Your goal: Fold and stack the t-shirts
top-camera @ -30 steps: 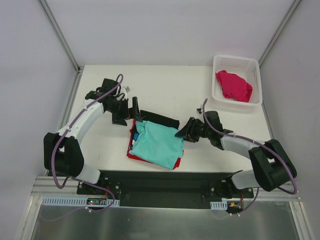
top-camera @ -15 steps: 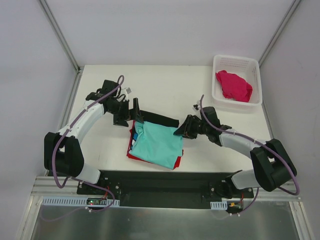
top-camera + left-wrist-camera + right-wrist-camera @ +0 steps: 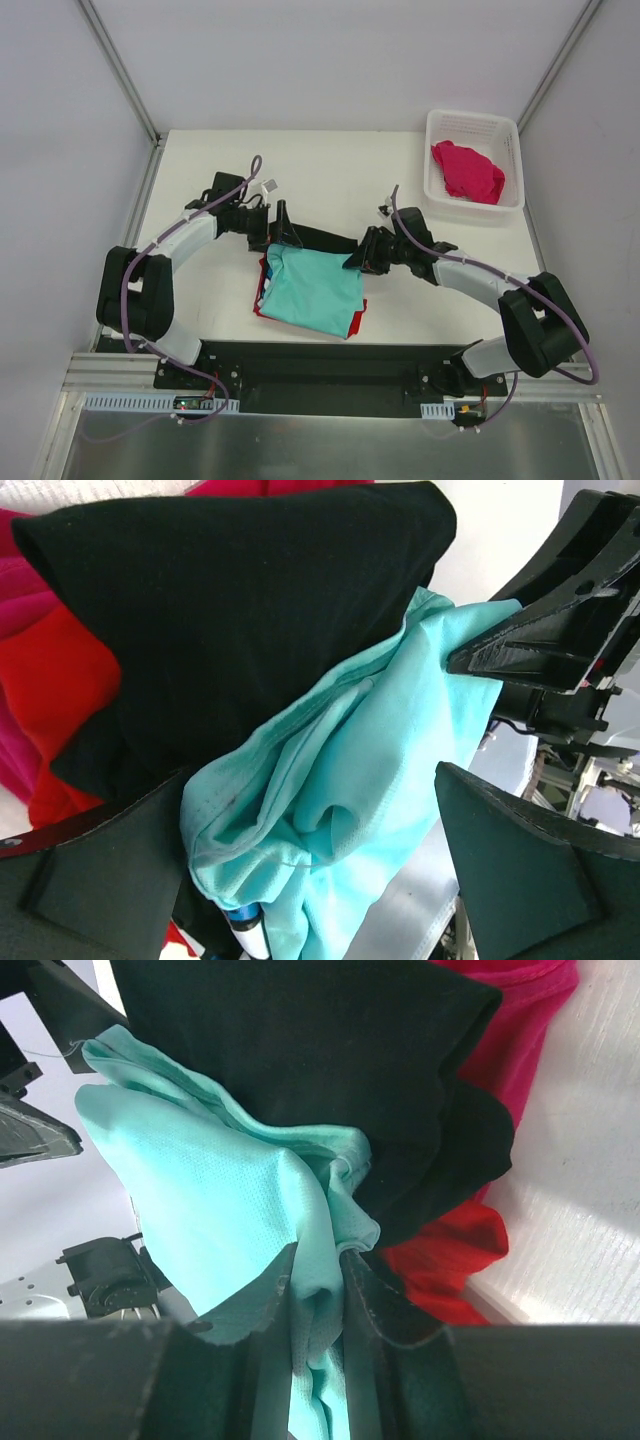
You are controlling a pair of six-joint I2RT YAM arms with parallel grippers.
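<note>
white table (image 3: 330, 165). shirt stack (image 3: 310, 290) front centre, red shirt (image 3: 358, 320) lowest, on the table; basket (image 3: 470, 130) far right corner.

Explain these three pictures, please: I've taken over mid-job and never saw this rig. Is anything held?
Two robot arms are bolted at the near edge of a white table. The wide picture looks down from above and behind them. The other two come from a camera on each wrist, looking along the jaws. On the table lies a pile of shirts: a mint-teal t-shirt on top, a black t-shirt and a red t-shirt beneath. A pink t-shirt sits crumpled in the white basket, far right. The right arm has its jaws pinched on the mint-teal t-shirt's edge. The left arm has its jaws wide open around the shirt's other side, not gripping.
</note>
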